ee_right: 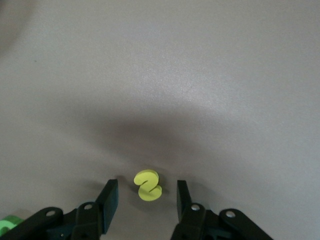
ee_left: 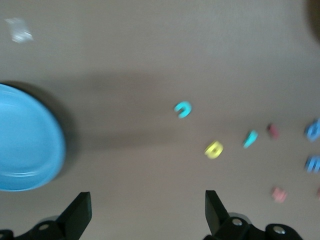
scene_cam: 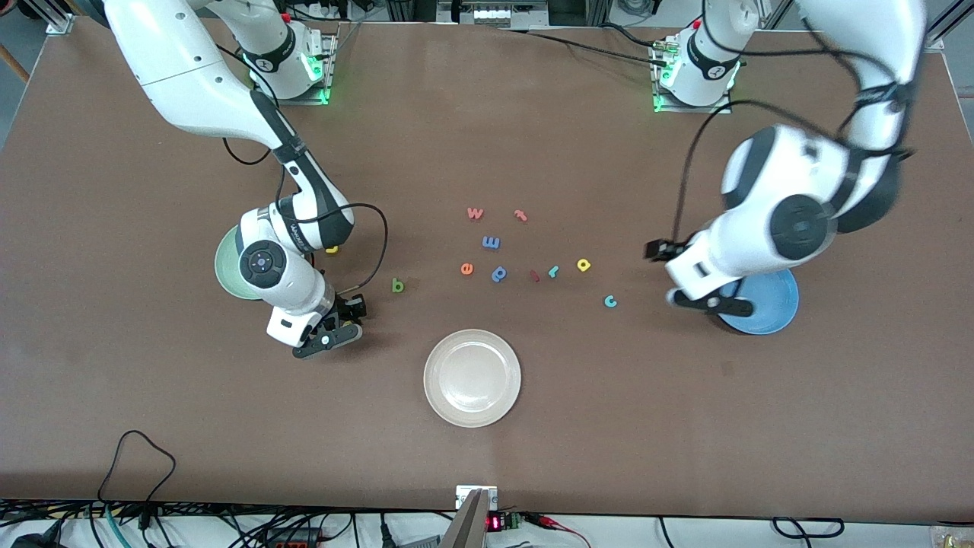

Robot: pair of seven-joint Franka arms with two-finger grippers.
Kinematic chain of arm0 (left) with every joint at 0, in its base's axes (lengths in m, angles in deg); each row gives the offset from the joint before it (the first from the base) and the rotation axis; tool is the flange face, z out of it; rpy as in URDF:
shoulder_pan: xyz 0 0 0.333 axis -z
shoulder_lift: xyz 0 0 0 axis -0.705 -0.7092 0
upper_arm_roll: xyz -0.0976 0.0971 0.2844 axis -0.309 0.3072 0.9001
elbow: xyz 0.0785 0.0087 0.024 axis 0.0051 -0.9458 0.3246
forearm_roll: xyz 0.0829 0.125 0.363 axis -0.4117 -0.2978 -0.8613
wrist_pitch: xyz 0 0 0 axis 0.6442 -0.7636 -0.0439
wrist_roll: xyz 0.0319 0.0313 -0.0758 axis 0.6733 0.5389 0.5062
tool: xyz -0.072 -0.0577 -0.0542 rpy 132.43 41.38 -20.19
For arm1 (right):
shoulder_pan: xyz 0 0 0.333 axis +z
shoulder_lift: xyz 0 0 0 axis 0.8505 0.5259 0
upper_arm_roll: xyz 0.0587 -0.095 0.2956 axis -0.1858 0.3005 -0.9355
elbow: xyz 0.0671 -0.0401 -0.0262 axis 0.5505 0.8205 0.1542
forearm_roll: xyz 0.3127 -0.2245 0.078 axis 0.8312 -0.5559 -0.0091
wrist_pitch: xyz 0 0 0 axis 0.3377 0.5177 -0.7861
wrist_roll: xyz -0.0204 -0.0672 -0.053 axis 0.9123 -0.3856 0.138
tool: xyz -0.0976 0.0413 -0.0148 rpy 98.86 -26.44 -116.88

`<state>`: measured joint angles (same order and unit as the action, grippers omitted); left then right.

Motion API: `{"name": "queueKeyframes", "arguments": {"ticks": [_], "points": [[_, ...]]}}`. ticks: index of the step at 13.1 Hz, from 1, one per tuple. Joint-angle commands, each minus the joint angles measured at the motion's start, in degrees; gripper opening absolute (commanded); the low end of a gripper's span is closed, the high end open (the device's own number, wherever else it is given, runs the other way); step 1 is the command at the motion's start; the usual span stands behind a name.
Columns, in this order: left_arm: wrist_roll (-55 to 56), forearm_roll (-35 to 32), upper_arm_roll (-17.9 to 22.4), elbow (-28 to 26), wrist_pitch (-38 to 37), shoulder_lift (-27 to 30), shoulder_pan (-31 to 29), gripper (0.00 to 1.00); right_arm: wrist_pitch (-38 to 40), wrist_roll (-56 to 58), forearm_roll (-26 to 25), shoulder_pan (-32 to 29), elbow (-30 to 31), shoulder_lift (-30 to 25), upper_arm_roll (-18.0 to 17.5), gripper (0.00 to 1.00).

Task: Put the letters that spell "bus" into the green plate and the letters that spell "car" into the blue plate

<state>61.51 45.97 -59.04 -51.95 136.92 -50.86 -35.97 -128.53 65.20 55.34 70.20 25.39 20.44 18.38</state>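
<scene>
Our right gripper point(ee_right: 144, 196) sits low over the table with its fingers point(ee_right: 109, 199) set narrowly apart on either side of the yellow "s" point(ee_right: 147, 185), which lies flat between them, a small gap showing on each side; we cannot tell whether it is gripped. This gripper point(scene_cam: 344, 323) is just beside the green plate point(scene_cam: 227, 266), which the right arm partly covers, at that arm's end of the table. A yellow letter point(scene_cam: 332, 249) peeks out beside the arm, near the plate. The green "b" point(scene_cam: 397, 285) lies on the table near the gripper, toward the middle.

Our left gripper point(ee_left: 145, 212) hangs spread wide, holding nothing, over the table beside the blue plate point(ee_left: 30, 145) at the left arm's end. The teal "c" point(scene_cam: 610, 301) lies near that plate, with the yellow "a" point(scene_cam: 584, 265) and teal "r" point(scene_cam: 554, 271) farther from the front camera. The white plate point(scene_cam: 472, 378) lies nearest the front camera.
</scene>
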Motion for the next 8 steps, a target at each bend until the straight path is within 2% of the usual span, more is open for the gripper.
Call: {"name": "queueKeyframes", "arguments": {"ticks": [1, 3, 4, 5, 6, 7, 8], "points": [[9.9, 0.5, 0.2, 2.3, 8.2, -7.1, 1.0, 1.0, -1.8, 0.7, -0.5, 0.4, -1.4, 1.5, 0.1, 0.56], [16.0, 0.4, 0.3, 1.9, 13.4, -11.6, 1.9, 1.0, -1.9, 0.7, -0.8, 0.4, -1.4, 1.7, 0.1, 0.53], [16.6, -0.2, 0.3, 1.3, 13.9, -12.4, 1.9, 0.96, -1.9, 0.7, -1.2, 0.4, -1.4, 1.7, 0.1, 0.5], [16.3, -0.2, 0.3, 0.9, 14.8, -12.5, 1.8, 0.77, -1.9, 0.7, -1.3, 0.4, -1.4, 1.8, 0.1, 0.5], [16.3, -0.2, 0.3, 0.9, 15.2, -12.7, 2.2, 0.69, -1.9, 0.7, -1.4, 0.4, -1.4, 1.8, 0.1, 0.5], [16.5, -0.2, 0.3, 0.8, 16.4, -13.5, 2.5, 0.69, -1.9, 0.7, -1.5, 0.5, -1.4, 2.1, 0.2, 0.49], [16.9, -0.2, 0.3, 0.7, 18.5, -14.6, 2.5, 0.69, -1.9, 0.6, -2.1, 0.5, -1.4, 2.2, 0.3, 0.44]]}}
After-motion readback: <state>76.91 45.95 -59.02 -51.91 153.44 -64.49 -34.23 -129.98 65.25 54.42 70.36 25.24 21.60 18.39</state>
